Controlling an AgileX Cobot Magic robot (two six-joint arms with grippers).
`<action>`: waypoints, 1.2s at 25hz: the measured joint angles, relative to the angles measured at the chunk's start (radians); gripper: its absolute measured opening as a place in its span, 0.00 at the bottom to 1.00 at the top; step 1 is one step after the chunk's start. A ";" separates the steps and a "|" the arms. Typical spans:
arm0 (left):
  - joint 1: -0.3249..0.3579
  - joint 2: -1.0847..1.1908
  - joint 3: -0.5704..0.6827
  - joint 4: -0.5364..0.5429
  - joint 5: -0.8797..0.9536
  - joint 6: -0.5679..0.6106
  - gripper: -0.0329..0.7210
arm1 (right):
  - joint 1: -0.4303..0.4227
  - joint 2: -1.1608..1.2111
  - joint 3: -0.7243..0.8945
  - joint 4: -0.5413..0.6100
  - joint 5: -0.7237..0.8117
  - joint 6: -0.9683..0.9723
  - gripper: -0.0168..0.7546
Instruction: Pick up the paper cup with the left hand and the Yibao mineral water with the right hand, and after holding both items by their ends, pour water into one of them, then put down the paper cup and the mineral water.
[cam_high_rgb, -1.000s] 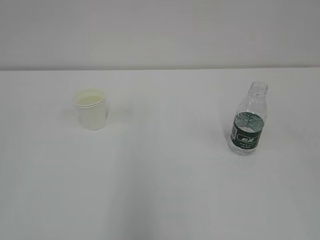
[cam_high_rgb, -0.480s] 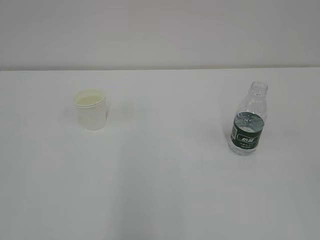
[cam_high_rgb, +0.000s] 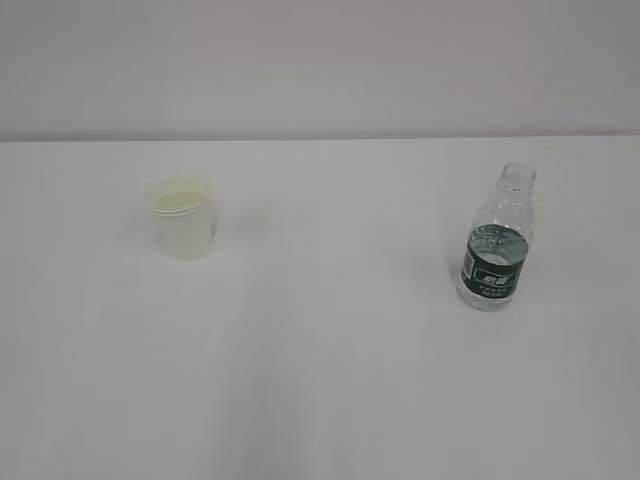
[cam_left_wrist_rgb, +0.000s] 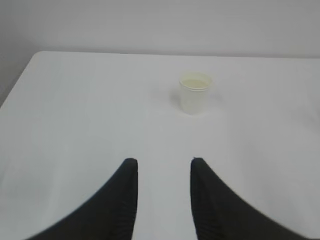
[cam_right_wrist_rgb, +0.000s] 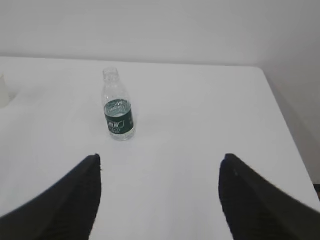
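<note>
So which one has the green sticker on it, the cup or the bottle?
The Yibao mineral water, the clear bottle on the right, wears the dark green label. The paper cup is plain white.

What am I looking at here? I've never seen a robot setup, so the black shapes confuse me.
These are three cameras on one two-armed robot at the same moment. One looks down at a white table from in front: a paper cup stands on the left, an uncapped water bottle on the right. The other two cameras sit on the wrists. The black shapes are each arm's claw fingers: the left claw faces the cup, the right claw, spread wider, faces the bottle. Both claws are open and hold nothing; cup and bottle stand untouched.
</note>
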 joint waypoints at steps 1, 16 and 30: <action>0.000 0.000 0.005 0.000 0.001 0.000 0.38 | 0.000 0.000 0.015 0.005 0.000 0.000 0.74; 0.000 0.000 0.123 0.009 0.009 0.007 0.36 | 0.000 0.000 0.215 0.054 -0.038 0.000 0.68; 0.000 0.000 0.186 0.053 0.001 0.008 0.36 | 0.000 0.000 0.289 0.030 -0.075 0.000 0.68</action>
